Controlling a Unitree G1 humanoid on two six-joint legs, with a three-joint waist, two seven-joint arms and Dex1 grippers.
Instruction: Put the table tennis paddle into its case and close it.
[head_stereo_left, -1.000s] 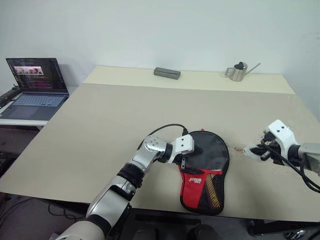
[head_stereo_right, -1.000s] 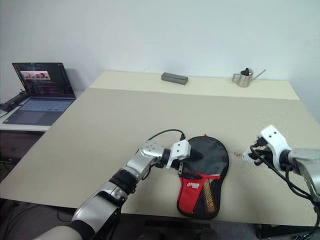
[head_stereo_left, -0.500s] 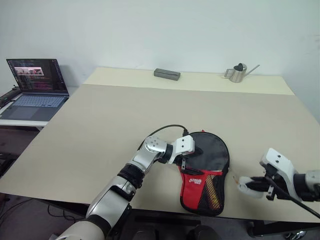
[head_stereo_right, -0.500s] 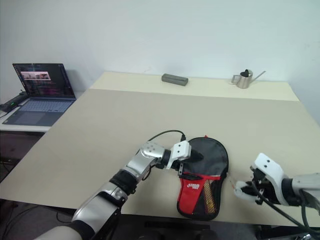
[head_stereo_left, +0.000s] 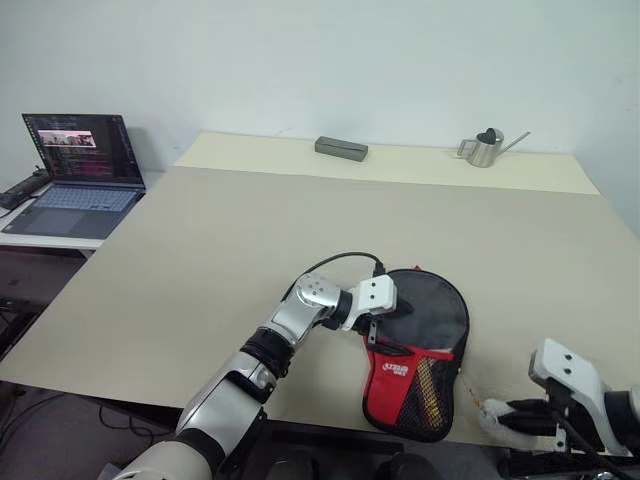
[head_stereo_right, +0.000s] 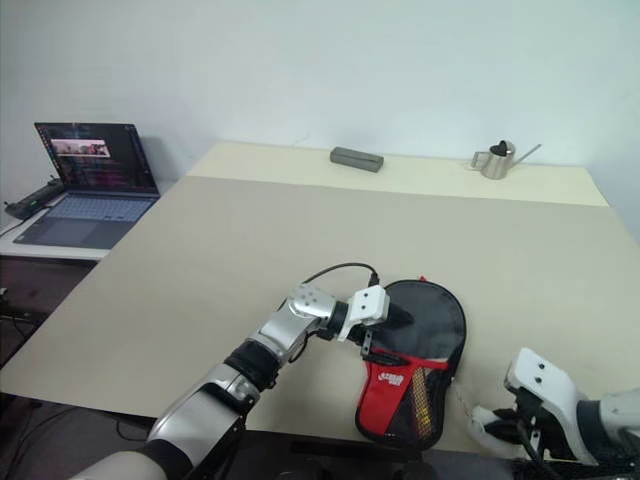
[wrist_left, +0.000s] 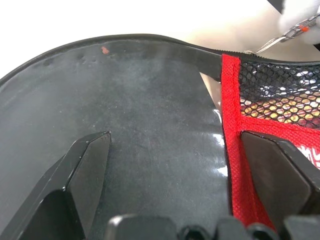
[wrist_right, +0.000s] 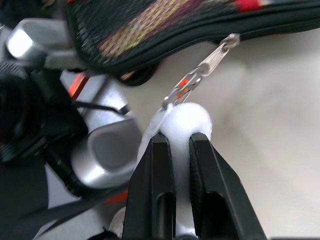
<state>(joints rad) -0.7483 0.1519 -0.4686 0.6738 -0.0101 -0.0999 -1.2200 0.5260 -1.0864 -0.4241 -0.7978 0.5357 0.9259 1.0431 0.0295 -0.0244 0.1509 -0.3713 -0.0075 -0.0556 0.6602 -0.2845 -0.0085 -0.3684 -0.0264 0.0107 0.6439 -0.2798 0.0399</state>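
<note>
- Case (head_stereo_left: 420, 355) flat on the worktop (head_stereo_left: 220, 250) near its front edge, round black head away from the robot, red mesh-pocket end toward the edge.
- Paddle (wrist_right: 145, 22) apparently already inside: striped, wood-coloured shape visible through the black mesh in the right wrist view; dark head hidden by the fabric, so not certain how fully seated.
- Left gripper (head_stereo_left: 392, 306) resting on the black head of the case, fingers (wrist_left: 85, 175) spread wide, one on the black panel and one at the red seam; nothing clasped between them, seemingly pinning the case down.
- Right gripper (wrist_right: 181, 145) beyond the red end of the case, at the worktop's front edge; fingers nearly together, pinching the white pom-pom (wrist_right: 187, 120).
- Pom-pom joined by a short chain to the metal zip pull (wrist_right: 215, 55), which sits at the case's edge just ahead of the fingertips.
- Step in hand, as a judgement: closing the zip by drawing on the pom-pom, late in the task.
- Next move calls for a steady pull along the line of the zip while the left fingers hold the case flat; worth checking that the slider has reached its end before releasing.
- Risk: fluffy pom-pom slipping from the pinch, or the case dragging off the edge.
- Writing: white logo (head_stereo_left: 399, 369) on the red panel, too small to read; no other legible labels.
</note>
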